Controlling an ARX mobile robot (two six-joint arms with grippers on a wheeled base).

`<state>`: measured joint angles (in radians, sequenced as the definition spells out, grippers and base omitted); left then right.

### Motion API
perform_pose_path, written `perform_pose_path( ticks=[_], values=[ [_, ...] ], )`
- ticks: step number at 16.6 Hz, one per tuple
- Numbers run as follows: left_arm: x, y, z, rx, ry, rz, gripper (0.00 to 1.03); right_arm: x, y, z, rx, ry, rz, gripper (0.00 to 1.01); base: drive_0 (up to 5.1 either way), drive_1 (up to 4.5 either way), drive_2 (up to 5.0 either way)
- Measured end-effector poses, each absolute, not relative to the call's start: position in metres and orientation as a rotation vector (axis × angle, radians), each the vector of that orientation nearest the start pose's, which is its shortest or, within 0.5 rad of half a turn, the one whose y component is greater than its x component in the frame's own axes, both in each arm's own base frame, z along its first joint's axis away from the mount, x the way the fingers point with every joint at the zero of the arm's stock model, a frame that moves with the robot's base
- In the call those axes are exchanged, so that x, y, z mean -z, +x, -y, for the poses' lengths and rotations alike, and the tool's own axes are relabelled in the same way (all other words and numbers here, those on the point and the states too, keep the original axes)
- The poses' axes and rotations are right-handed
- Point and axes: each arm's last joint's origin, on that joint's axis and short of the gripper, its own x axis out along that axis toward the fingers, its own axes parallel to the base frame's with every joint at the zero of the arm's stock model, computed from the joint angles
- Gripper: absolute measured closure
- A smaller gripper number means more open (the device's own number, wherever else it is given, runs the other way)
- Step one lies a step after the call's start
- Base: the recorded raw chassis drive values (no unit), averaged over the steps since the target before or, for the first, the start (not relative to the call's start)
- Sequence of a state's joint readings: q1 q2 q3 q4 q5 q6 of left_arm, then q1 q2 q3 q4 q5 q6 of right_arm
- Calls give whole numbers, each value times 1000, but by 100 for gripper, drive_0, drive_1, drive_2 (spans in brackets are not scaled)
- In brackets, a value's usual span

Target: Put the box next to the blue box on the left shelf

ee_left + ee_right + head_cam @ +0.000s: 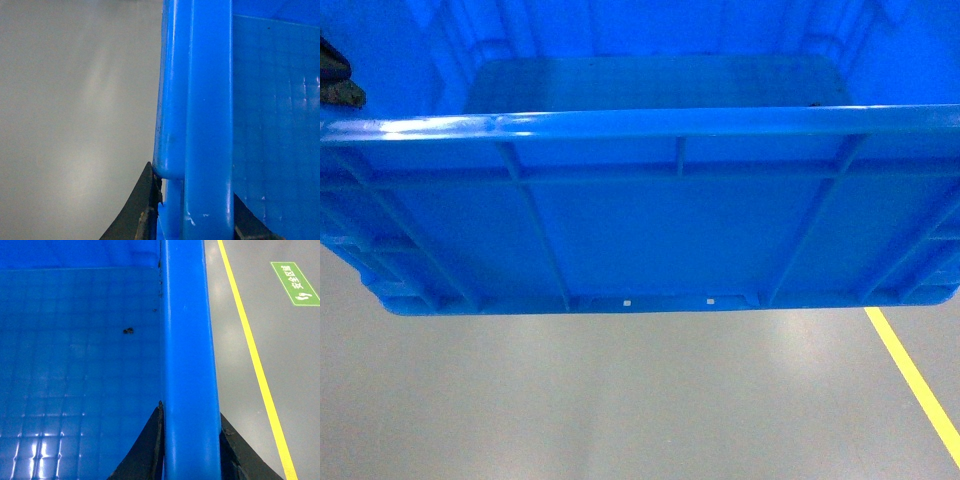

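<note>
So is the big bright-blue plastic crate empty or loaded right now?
Empty: the bright-blue plastic crate shows a bare floor, apart from one tiny dark speck.

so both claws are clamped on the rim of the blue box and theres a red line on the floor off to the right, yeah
Not quite: the line on the floor is yellow, as the right wrist view shows. The rest holds: the left claw and right claw each straddle the rim of the blue box.

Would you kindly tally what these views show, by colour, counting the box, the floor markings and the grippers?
Blue: 1, the box, held up off the floor.
Yellow: 1, the floor line.
Green: 1, the floor sign.
Black: 2, the left gripper and the right gripper, each clamped on a box rim.
Total: 5.
</note>
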<state>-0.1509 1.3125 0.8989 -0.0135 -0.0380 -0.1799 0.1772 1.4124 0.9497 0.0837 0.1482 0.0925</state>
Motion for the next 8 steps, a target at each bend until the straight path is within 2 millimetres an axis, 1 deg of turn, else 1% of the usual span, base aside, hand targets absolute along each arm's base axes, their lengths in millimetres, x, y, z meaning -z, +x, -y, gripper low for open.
perform_pose_path(
  ticks=[8],
  values=[
    [-276, 286, 42, 73, -136, -431, 86, -272, 310, -51, -11, 30, -375, 81, -8, 404, -420]
  ],
)
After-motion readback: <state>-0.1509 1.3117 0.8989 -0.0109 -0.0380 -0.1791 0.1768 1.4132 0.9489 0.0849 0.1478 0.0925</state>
